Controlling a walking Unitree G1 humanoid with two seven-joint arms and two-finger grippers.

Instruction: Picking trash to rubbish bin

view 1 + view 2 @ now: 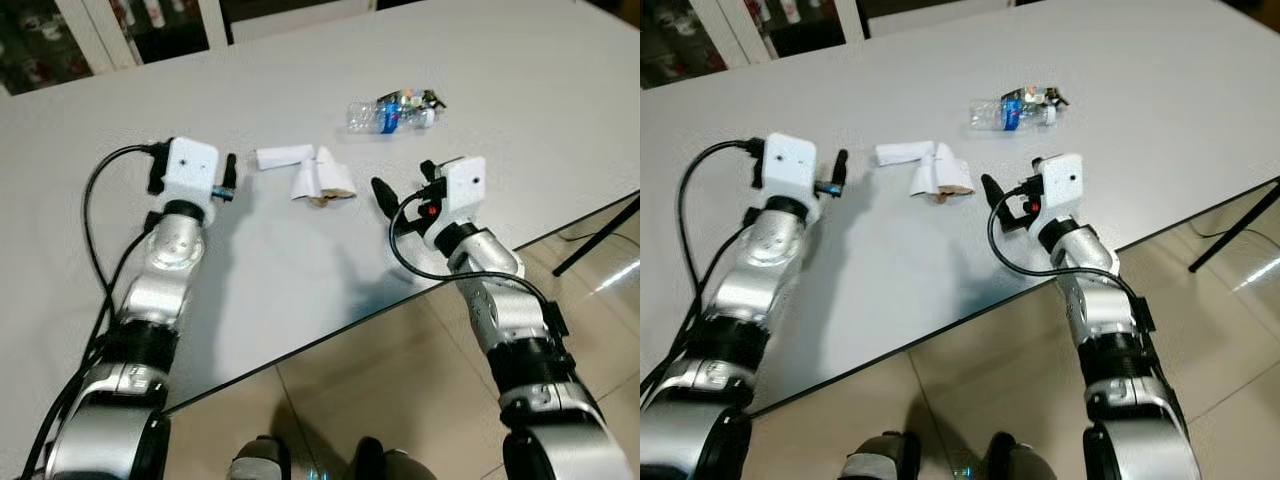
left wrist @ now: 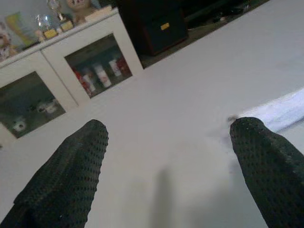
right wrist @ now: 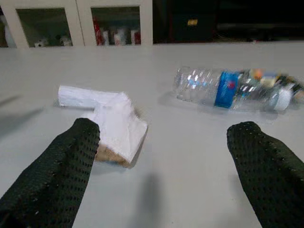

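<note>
Right gripper (image 1: 395, 190): over the pale grey tabletop (image 1: 300, 290) near its front edge, fingers spread wide, empty.
Left gripper (image 1: 229, 178): over the tabletop, just beside the tissue's end, fingers wide apart, empty.
Trash, three pieces: one crumpled white paper tissue (image 1: 315, 176) between the grippers; farther off, one crushed clear plastic bottle (image 1: 393, 113) lying flat, with a dark, colourful wrapper against it.
Label: blue band, writing unreadable.

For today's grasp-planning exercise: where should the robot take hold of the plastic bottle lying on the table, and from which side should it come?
Probably the clear middle of the bottle, beside its blue label. It lies on its side across the table, so the open right gripper, the nearer one, could come from the robot's side with one finger in front and one behind.
</note>
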